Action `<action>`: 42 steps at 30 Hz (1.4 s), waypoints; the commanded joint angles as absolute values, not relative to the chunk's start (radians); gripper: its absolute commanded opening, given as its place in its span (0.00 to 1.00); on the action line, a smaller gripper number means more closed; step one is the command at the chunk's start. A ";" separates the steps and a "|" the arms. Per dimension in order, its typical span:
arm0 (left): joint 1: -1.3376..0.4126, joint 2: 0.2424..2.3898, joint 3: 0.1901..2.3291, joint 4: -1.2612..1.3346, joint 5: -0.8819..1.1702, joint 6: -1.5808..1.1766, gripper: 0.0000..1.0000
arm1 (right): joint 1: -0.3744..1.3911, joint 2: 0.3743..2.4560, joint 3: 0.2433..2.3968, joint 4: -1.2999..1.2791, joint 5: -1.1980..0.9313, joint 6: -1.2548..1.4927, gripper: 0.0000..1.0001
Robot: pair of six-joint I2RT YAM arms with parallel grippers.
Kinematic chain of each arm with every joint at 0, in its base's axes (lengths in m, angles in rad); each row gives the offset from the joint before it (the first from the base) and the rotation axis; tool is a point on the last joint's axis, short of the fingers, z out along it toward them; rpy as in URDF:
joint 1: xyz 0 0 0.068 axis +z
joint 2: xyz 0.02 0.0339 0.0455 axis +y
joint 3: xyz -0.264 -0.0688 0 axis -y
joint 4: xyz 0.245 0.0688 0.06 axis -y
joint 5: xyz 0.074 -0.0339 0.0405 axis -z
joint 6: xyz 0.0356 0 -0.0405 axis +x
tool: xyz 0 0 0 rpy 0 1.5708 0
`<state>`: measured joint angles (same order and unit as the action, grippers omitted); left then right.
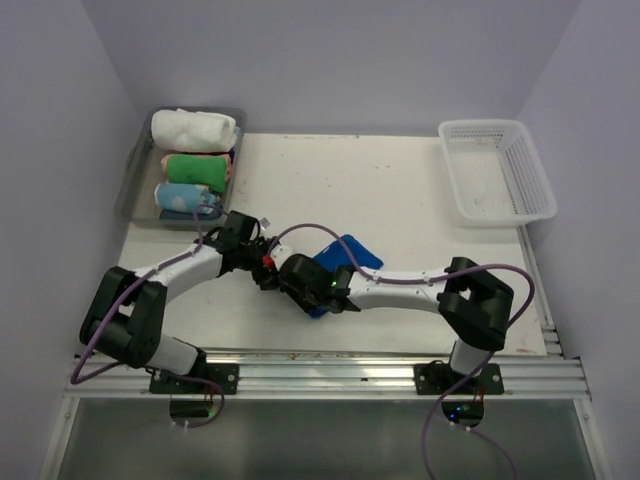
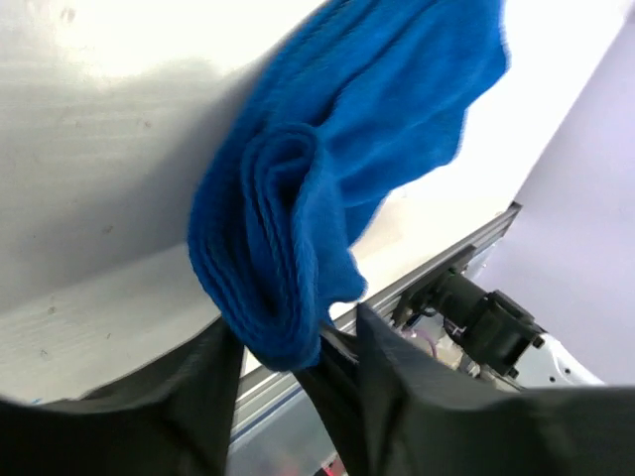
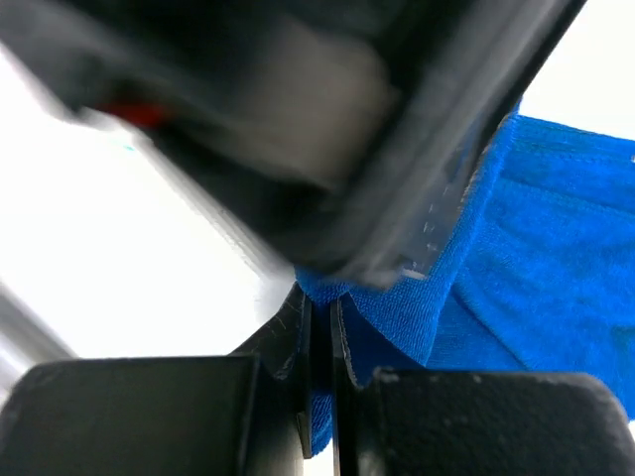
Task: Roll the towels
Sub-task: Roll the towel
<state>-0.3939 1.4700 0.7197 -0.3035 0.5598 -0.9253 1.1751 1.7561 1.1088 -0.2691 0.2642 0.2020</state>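
Rolled towels lie close together: the white towel [image 1: 195, 128] sits rolled at the far end of the tray [image 1: 130, 180] at far left, beside a green roll [image 1: 198, 166] and a pale blue roll [image 1: 185, 197]. The blue towel [image 1: 352, 252] lies mid-desk [image 1: 400, 190], partly bunched. The right pincer [image 3: 319, 317] is clamped on its edge. The left pincer [image 2: 293, 332] stands open, jaws either side of the bunched end.

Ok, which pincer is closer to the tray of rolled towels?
Left. The left pincer is just nearer and to the right of the tray, by its corner. The right pincer is next to it, a little farther out, pinching the blue towel.
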 commanded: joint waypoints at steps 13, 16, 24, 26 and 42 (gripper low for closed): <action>-0.291 1.289 0.713 -0.377 0.557 -0.894 0.49 | 0.894 1.753 1.106 -0.189 -0.439 0.377 0.00; -0.293 1.287 0.687 -0.297 0.589 -0.913 0.36 | 0.847 1.782 1.094 -0.157 -0.537 0.416 0.00; -0.310 1.339 0.673 -0.180 0.647 -0.942 0.18 | 0.739 1.851 1.012 0.029 -0.727 0.563 0.00; -0.316 1.353 0.670 -0.169 0.649 -0.937 0.18 | 0.729 1.865 1.002 0.043 -0.733 0.568 0.00; -0.350 1.557 0.681 -0.068 0.615 -0.907 0.15 | 0.683 1.876 0.954 0.075 -0.727 0.604 0.00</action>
<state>-0.3466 1.5089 0.6720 -0.1303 0.6228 -0.9310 0.6945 1.8992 0.9733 0.0540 -0.7471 0.5858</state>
